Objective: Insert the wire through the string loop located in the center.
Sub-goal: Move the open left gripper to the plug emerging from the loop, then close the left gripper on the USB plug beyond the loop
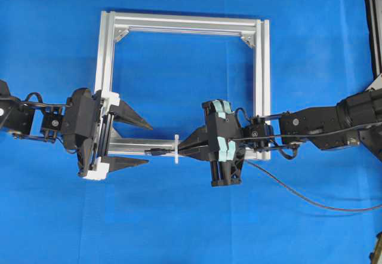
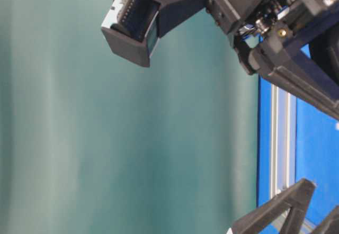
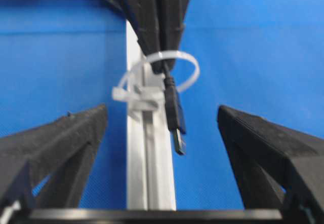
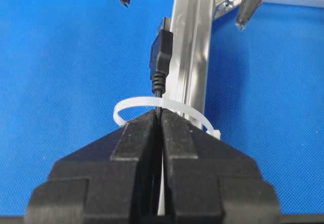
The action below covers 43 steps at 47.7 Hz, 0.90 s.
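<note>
Left gripper (image 1: 145, 144): jaws spread wide, holding nothing; its two fingers flank the plug without touching it.
Wire (image 1: 156, 152): plug end pokes out past the string loop toward the left gripper; the cable trails off to the right across the blue mat (image 1: 191, 228).
String loop (image 1: 176, 149): white, fixed on the lower bar of the aluminium frame (image 1: 185, 22); the wire passes through it.
Right gripper (image 1: 182, 150): clamped on the wire, fingertips at the loop.
</note>
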### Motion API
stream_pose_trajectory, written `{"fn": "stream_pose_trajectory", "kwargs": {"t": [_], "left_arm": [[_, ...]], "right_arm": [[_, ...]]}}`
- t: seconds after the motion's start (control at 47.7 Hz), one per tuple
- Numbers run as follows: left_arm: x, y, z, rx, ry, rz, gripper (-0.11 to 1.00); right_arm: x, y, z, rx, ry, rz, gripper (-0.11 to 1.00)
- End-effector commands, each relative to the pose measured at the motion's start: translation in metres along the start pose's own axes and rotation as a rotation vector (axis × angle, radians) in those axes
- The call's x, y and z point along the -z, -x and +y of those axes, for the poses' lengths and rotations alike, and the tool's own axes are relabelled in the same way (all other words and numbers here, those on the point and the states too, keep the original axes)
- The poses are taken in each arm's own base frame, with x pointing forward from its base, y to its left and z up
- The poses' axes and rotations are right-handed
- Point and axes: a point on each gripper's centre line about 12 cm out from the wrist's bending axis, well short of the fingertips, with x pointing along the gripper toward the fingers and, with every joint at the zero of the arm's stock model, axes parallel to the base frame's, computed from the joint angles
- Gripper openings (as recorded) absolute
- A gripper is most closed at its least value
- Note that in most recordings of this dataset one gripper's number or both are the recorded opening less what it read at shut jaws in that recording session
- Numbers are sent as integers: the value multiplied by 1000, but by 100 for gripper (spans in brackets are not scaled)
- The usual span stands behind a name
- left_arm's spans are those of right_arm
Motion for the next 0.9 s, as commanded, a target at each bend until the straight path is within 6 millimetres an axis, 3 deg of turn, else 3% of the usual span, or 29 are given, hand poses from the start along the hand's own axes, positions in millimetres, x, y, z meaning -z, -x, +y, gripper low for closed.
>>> {"fn": "stream_pose_trajectory", "kwargs": {"t": [0.0,0.356,0.881], "left_arm": [[-11,-4,-3,9,-2,-26,90],[13,-29,5,-18,4,108,90],[13,-29,5,-19,5,106,89]], "right_arm": [[-10,2,2,-5,0,-30,-4],[-10,1,1,-5,3,-29,-4],[-10,2,2,-5,3,-30,-4]]}}
